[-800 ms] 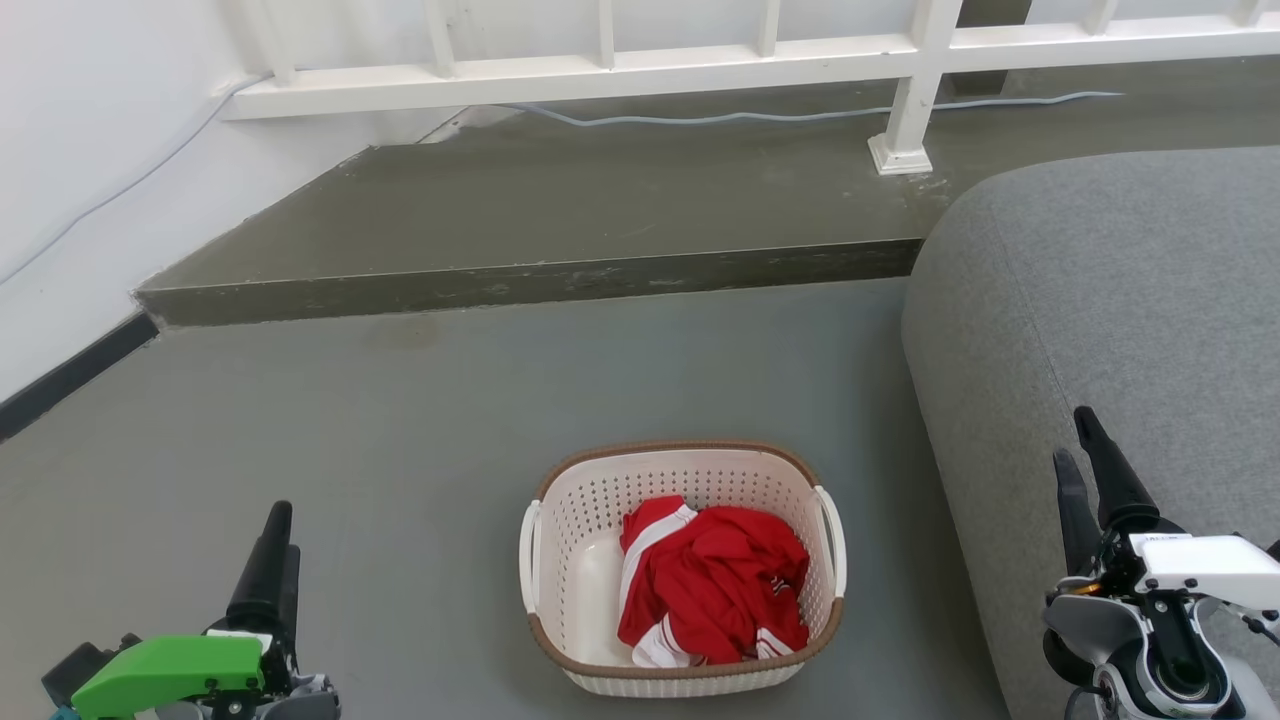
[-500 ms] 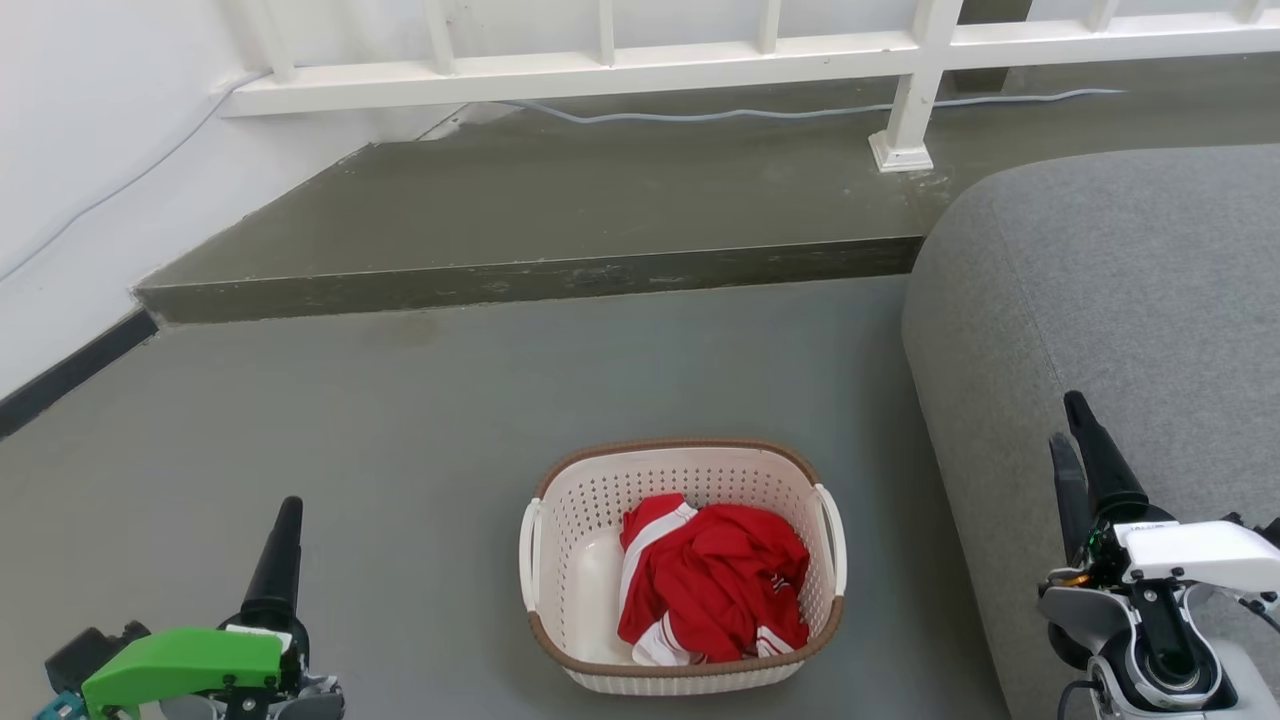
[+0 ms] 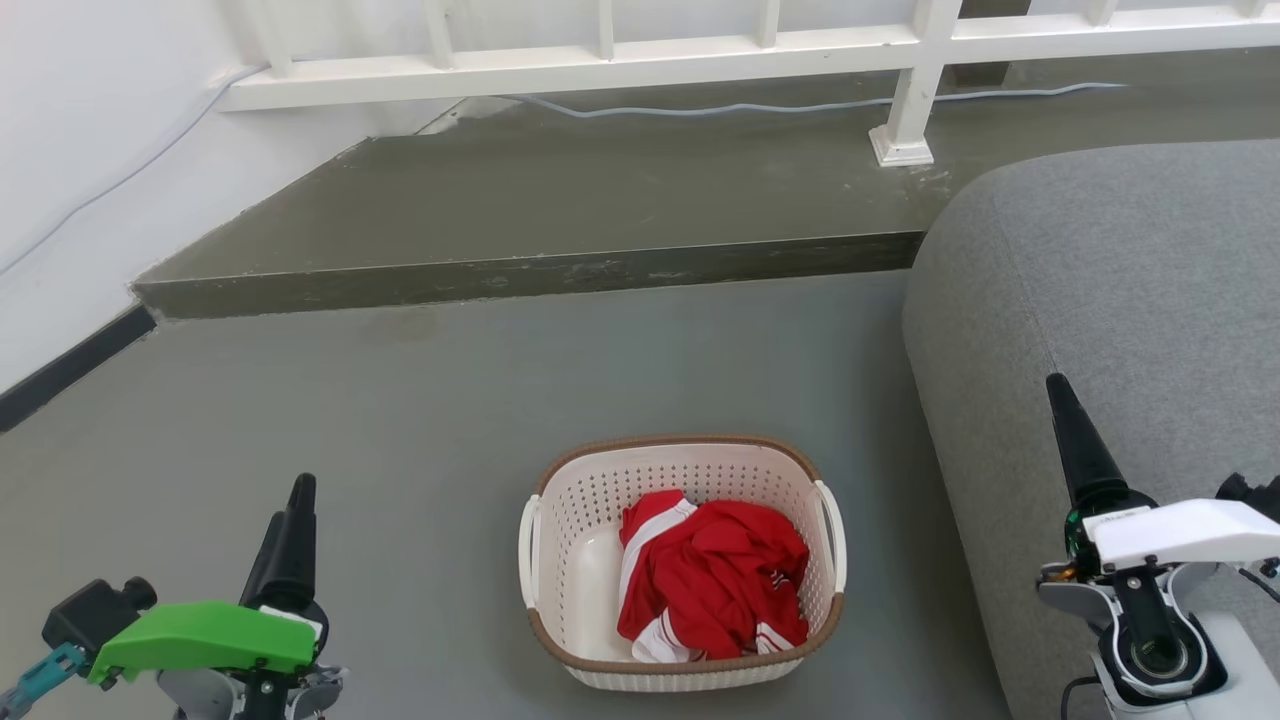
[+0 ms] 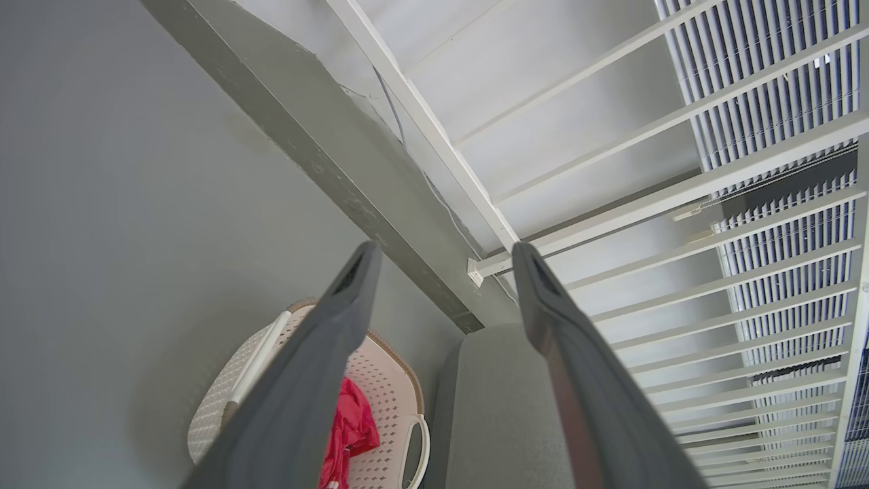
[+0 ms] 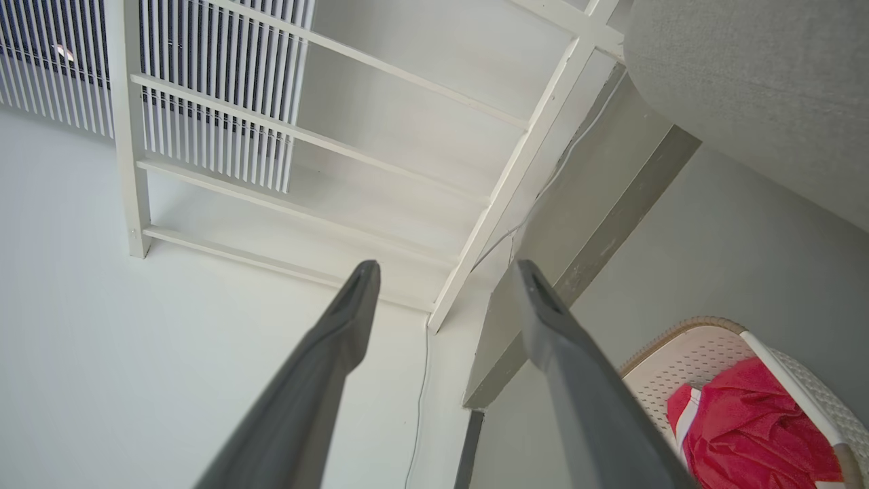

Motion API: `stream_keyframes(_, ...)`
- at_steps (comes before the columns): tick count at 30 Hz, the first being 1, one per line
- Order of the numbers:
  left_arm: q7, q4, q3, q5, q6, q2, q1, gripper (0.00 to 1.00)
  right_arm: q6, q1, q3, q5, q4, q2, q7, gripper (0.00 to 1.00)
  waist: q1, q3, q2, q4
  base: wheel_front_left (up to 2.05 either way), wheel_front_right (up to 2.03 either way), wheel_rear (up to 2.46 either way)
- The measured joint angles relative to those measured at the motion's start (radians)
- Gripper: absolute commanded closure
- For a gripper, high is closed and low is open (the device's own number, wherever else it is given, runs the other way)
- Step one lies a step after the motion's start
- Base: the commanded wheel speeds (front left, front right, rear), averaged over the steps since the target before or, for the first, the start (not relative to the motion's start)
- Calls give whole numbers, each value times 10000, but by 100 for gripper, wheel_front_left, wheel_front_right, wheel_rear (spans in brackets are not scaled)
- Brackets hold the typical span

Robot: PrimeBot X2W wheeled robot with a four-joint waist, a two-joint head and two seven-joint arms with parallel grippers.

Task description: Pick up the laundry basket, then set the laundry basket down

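Grey floor (image 3: 400, 400), laundry basket (image 3: 600, 500) sitting on it.
Head view: the left gripper (image 3: 288, 505) and right gripper (image 3: 1058, 395) are well apart from it. Wrist views: both have fingers spread wide, holding nothing. Best to grab both handles (image 3: 528, 540) and lift level.

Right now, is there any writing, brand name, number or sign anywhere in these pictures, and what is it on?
No text can be read in any view.
Faint dark mark on the white casing behind the right gripper: too small to read.
Small patch on the red garment in the laundry basket: too blurred to tell whether it is lettering.
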Motion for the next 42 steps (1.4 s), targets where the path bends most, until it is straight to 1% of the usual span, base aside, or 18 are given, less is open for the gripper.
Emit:
stream_keyframes(9, -297, -35, -326, 1827, 385, 127, -51, 0, -25, -191, 502, -1643, 4, -253, -295, 0, 0, 32, 0, -1, 0, 0, 0)
stream_keyframes(18, -525, -236, -500, 3135, 623, -36, -105, 0, -359, -393, 848, -3104, -8, -343, -529, 0, 0, 71, 0, 0, 0, 0, 0)
stream_keyframes(20, -612, -274, -522, 3375, 646, -56, -112, 0, -445, -401, 871, -3384, -35, -339, -612, 0, 0, 81, 0, 0, 0, 0, 0)
stream_keyframes(28, -836, -355, -602, 4412, 740, -102, -133, 0, -606, -534, 988, -4288, -71, -318, -828, 0, 0, 106, 0, 6, 0, 0, 0)
stream_keyframes(39, -1172, -522, -761, 5862, 773, -165, -143, 0, -635, -567, 1197, -5730, -171, -291, -1145, 0, 0, 117, 0, 5, 0, 0, 0)
stream_keyframes(42, -1264, -566, -784, 6305, 782, -184, -154, 0, -736, -596, 1221, -6115, -184, -284, -1241, 0, 0, 121, 0, 2, 0, 0, 0)
